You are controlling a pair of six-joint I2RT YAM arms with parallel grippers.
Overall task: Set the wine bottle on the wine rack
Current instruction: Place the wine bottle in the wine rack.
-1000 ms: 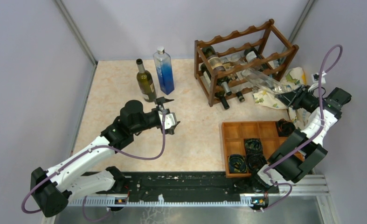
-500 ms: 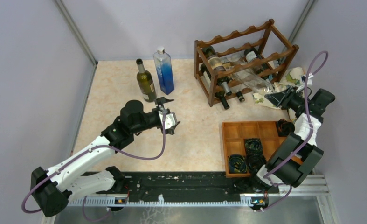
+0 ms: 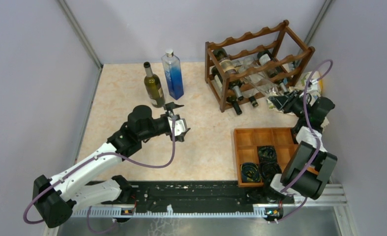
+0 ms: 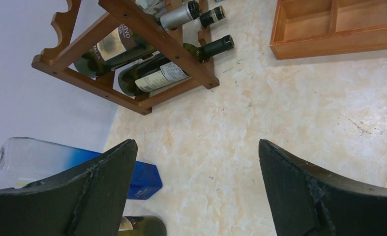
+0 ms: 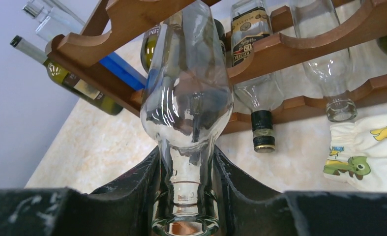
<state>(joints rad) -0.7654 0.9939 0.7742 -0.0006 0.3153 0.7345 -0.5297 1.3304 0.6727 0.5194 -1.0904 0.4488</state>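
Sliding in nicely now: the right gripper (image 5: pixel 186 199) is clamped on the neck of the clear wine bottle (image 5: pixel 186 98). Compared with a second ago it has pushed forward, so the fat end now sits in among the scalloped rails of the wine rack (image 5: pixel 299 49) instead of hanging out beside it. My read is the bottle is nearly home. I can't tell yet whether the rails are actually carrying its weight, so letting go here looks a bit early to me.

The left gripper (image 3: pixel 177 123) hasn't budged, jaws spread wide with nothing between them. A green bottle (image 3: pixel 153 87) and a blue-tinted square bottle (image 3: pixel 173 73) stand upright just to its left, still waiting.

Containers:
- The rack is already fairly busy. Right next to the held bottle, on the gripper's right, lies a labelled bottle with a black cap (image 5: pixel 253 73), and further right an empty clear one (image 5: pixel 329 73), both neck toward the gripper. The left wrist view shows dark labelled bottles (image 4: pixel 157 78) in the lower tiers too.
- The wooden compartment tray (image 3: pixel 253 137) sits behind the right gripper, back toward its base. Some compartments hold black cable coils (image 3: pixel 267 152), and the back ones at its far left look bare.

A cartoon-print cloth (image 5: pixel 368 147) lies on the right of the gripper, under the rack's edge.
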